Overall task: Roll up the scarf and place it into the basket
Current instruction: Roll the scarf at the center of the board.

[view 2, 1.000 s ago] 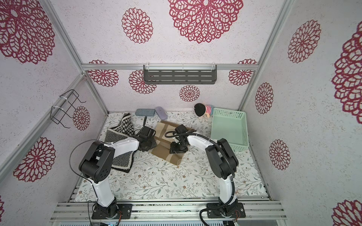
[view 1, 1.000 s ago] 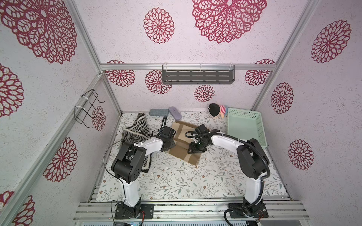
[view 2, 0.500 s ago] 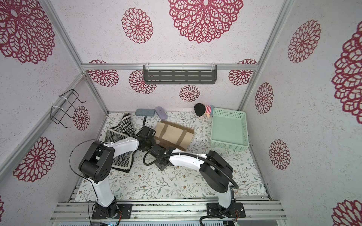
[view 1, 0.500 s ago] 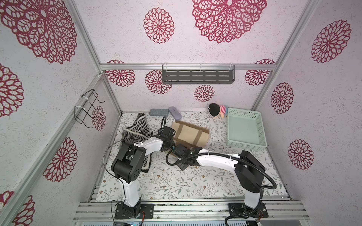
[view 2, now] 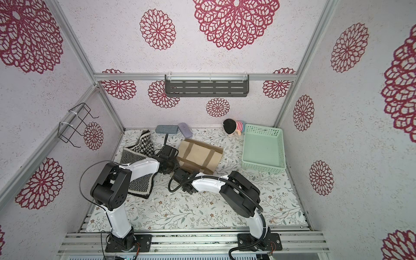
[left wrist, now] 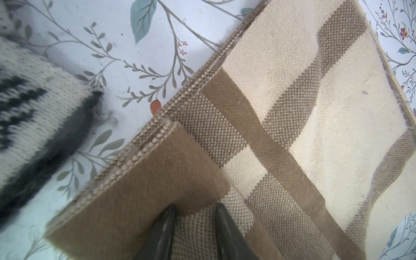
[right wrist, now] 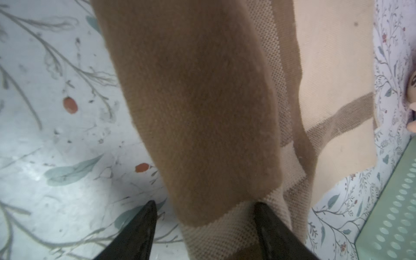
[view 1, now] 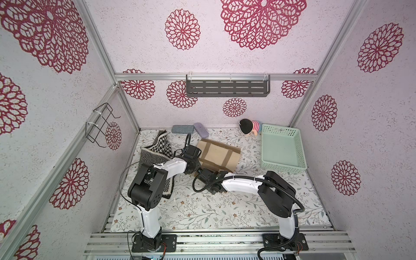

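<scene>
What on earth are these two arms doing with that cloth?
They are starting to roll up a tan striped scarf that lies mostly flat. The left gripper straddles a folded-over flap at its near edge. The right gripper is open, with its jaws either side of that edge. The roll is barely begun, and the green basket on the right is empty. A black-and-white knit lies beside the scarf, partly under the left arm.
</scene>
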You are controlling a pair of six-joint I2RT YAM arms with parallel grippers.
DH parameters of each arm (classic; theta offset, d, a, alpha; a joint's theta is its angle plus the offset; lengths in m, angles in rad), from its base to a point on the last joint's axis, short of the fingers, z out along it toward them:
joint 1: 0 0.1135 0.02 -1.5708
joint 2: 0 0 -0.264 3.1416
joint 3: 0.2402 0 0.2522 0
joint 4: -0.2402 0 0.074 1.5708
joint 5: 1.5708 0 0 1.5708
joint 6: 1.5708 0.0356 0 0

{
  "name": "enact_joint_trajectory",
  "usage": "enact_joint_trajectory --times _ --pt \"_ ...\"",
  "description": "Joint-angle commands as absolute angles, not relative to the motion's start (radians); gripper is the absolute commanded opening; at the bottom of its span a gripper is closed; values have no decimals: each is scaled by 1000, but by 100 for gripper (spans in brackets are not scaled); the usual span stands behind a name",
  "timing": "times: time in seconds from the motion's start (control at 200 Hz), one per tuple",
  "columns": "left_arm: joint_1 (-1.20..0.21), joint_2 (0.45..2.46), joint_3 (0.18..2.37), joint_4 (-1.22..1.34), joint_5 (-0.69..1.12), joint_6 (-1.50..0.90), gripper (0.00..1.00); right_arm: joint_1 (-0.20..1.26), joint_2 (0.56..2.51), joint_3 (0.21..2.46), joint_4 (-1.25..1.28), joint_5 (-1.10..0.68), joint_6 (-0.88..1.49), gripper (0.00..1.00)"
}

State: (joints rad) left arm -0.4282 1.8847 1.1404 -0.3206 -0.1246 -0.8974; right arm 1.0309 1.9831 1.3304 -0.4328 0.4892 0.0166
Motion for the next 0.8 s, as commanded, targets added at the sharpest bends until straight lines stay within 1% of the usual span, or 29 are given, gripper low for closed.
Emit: enact_joint_trajectory --times 0.0,0.11,0.215,0.285,0.355,0.425,0.485,0.53,0.565,0.605,0.656,0.796 --pt "-418 1919 1141 -385 -120 -885 34 1024 1973 1320 -406 562 -50 73" --pt "-417 1921 1149 -388 -120 -884 34 1016 1997 1318 -403 551 -68 73" --pt "-415 1918 1155 -393 -120 -880 36 1006 2025 1303 -391 532 -75 68" --pt "-416 1907 1155 -396 -120 -876 38 994 2043 1297 -389 507 -72 60" --pt "-413 1888 1154 -399 -122 -873 43 982 2049 1297 -393 467 -69 51" --pt "-412 1855 1151 -406 -133 -870 48 977 2044 1308 -416 424 -57 37" --pt "-408 1818 1145 -416 -149 -865 54 977 2028 1320 -440 380 -37 24" --pt "-407 1787 1140 -424 -162 -861 60 974 2010 1332 -461 321 -7 15" --pt "-407 1759 1135 -432 -173 -858 65 969 1994 1342 -480 267 16 10" --pt "-406 1730 1127 -441 -186 -855 70 963 1976 1357 -502 190 48 9" --pt "-407 1693 1115 -449 -202 -852 73 949 1959 1374 -526 79 93 7" --pt "-408 1595 1055 -446 -205 -856 74 893 1941 1411 -564 -202 205 2"
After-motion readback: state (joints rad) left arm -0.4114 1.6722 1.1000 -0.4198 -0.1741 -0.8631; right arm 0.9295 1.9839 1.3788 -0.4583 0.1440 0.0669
